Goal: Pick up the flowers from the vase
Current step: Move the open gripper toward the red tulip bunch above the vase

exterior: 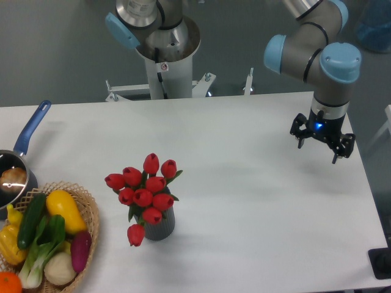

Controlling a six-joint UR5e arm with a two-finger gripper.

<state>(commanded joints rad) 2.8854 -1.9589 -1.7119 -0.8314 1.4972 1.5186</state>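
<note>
Matt ribbed vase (160,227), woven wicker basket (90,207), glossy steel saucepan (13,174).

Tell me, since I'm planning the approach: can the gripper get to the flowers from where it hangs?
Probably yes. Bare table lies between the gripper and the flowers; the basket sits on their far side.

White table (256,201), carrying 3 items: grey ribbed vase (160,227) of red flowers (145,190) near front left; wicker basket (90,207) of vegetables at front-left corner; blue-handled saucepan (18,160) at left edge.
</note>
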